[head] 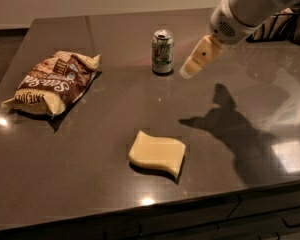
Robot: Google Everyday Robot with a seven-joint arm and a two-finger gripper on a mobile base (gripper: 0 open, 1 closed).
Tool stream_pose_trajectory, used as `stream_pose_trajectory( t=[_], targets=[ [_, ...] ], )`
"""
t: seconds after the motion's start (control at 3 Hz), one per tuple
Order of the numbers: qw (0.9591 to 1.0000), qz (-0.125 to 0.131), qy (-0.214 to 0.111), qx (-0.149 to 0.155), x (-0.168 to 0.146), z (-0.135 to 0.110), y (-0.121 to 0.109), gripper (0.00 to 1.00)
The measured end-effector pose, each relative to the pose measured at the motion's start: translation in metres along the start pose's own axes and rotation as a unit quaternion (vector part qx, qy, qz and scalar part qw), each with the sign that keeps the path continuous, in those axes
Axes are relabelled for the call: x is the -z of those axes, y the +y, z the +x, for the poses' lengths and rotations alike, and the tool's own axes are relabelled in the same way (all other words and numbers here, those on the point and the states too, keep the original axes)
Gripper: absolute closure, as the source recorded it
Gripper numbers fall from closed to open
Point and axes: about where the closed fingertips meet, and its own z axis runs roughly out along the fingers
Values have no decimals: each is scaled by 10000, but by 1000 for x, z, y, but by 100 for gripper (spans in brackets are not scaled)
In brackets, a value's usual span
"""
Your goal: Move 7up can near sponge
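The dark countertop (85, 184) fills most of the view. Its near edge runs along the bottom, with cabinet fronts (270, 218) below it at the right; its left edge slants up to the far left corner. The right edge is cut off by the frame.

The 7up can (162, 52) stands upright towards the far edge, roughly midway along it. The sponge (157, 152) lies flat close to the near edge, well apart from the can, with a broad stretch of bare counter between them. A crinkled chip bag (52, 83) lies near the left edge, clear of both.

The gripper (187, 72) hangs above the counter just to the right of the can, not touching it, pointing down and to the left. From this angle it reads as one pale block, so whether it is wide or narrow cannot be told. The arm (245, 6) enters from the top right corner and is cut off there. Its shadow (235, 134) falls on the open right half of the counter.

A dark wire rack (285, 26) sits at the far right corner, partly hidden behind the arm; its contents are hard to make out.
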Motion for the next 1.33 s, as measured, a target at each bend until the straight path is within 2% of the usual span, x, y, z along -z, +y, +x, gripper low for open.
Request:
stream_pose_trajectory(
  t=[0.33,0.67,1.33],
  targets=[
    [9979,140,-414,-473,-29,-27,-21,0],
    [9944,136,-720,-768,-60,-49,-38,0],
    [9904,-102,-1066,-870,-109,-85,-58,0]
  ],
)
